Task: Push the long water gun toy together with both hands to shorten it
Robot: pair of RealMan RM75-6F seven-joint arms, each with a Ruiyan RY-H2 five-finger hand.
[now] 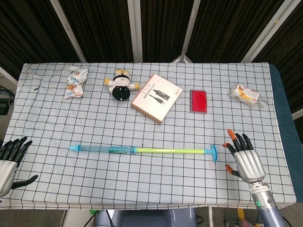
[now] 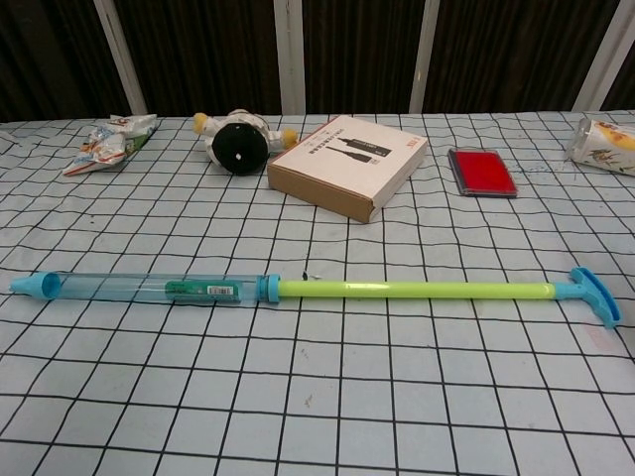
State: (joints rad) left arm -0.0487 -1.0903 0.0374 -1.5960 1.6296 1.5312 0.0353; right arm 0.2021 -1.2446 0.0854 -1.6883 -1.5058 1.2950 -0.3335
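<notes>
Right hand (image 1: 245, 160), fingers spread and empty, sits just beside the blue T-handle of the long blue-and-green plastic water gun toy (image 1: 142, 151). Left hand (image 1: 9, 160), spread and empty, is well off its nozzle end. Likely light, stiff, slippery; brace the nozzle tip, push the T-handle.

We are observing the right hand (image 1: 245, 162) in the head view: its back is showing as a silver-grey metallic shell, with black fingers (image 1: 244, 140) rising from it and orange caps on some fingertips. Below the shell, a grey wrist segment is carrying a small green indicator light. The left hand (image 1: 8, 161) is presenting the same silver shell and black fingers; we are detecting no orange on it.
</notes>
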